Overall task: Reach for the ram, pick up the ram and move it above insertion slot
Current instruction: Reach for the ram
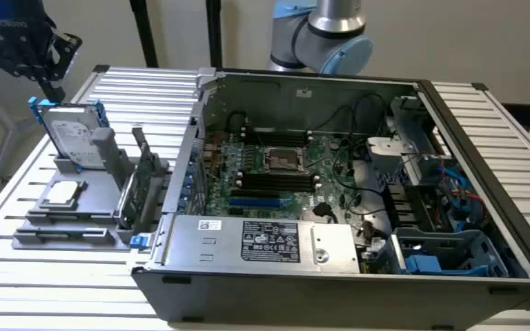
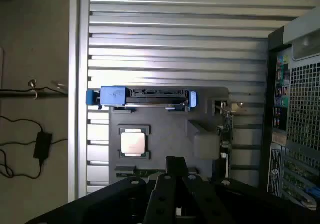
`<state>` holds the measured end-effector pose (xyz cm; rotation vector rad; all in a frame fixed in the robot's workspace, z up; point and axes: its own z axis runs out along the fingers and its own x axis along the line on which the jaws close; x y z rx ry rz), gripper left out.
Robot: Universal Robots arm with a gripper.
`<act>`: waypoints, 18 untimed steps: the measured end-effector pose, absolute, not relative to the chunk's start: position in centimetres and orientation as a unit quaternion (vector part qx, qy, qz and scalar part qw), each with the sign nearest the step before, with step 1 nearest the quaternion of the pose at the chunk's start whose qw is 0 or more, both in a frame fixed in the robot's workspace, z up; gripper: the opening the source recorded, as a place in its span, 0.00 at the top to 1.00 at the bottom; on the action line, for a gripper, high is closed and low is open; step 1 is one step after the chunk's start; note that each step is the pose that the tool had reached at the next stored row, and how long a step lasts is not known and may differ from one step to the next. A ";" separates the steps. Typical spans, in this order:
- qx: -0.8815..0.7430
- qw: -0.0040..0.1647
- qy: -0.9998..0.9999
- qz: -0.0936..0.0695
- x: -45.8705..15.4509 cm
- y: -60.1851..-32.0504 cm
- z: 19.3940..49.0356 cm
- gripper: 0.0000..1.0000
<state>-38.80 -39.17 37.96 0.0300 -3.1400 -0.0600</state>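
Hanging well above the grey holder (image 2: 165, 126), the gripper (image 2: 175, 162) has its jaws pressed together with nothing between them. We see the ram (image 2: 132, 173) standing on its long edge in a slot along one side of the holder. That side is opposite the one where the hard drive (image 2: 145, 97) with blue rails stands. The square processor (image 2: 134, 143) lies flat near the holder's middle, between those two. In the wrist view the closed fingers cross in front of the stick and hide part of its length. The gripper touches nothing on the holder, so we judge the work to be at the reach, with the pick-up not yet done. The open computer case (image 1: 339, 172) stands just beside the holder.

We expect the ram to be light and stiff, a thin board that will not sag but could crack or chip under a hard squeeze. Its flat faces are smooth, and the chips and the contact edge seated in the holder are the delicate parts. We would take hold across the two faces near the middle of its length, at the exposed upper edge. A grip off centre would probably let it tilt as it leaves the holder.
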 end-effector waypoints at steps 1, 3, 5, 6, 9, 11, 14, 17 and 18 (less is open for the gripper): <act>0.010 0.000 -1.000 -0.019 -38.8 -39.2 38.0 0.89; 0.010 0.000 -1.000 -0.019 -38.8 -39.2 38.0 0.89; 0.010 0.000 -1.000 -0.019 -38.8 -39.2 38.0 0.89; 0.010 0.000 -1.000 -0.019 -38.8 -39.2 38.0 0.89; 0.010 0.000 -1.000 -0.019 -38.8 -39.2 38.0 0.89; 0.010 0.000 -1.000 -0.019 -38.8 -39.2 38.0 0.89; 0.010 0.000 -1.000 -0.019 -38.8 -39.2 38.0 0.89; 0.010 0.000 -1.000 -0.019 -38.8 -40.2 38.0 0.89; 0.010 0.000 -1.000 -0.019 -38.8 -40.7 38.0 0.89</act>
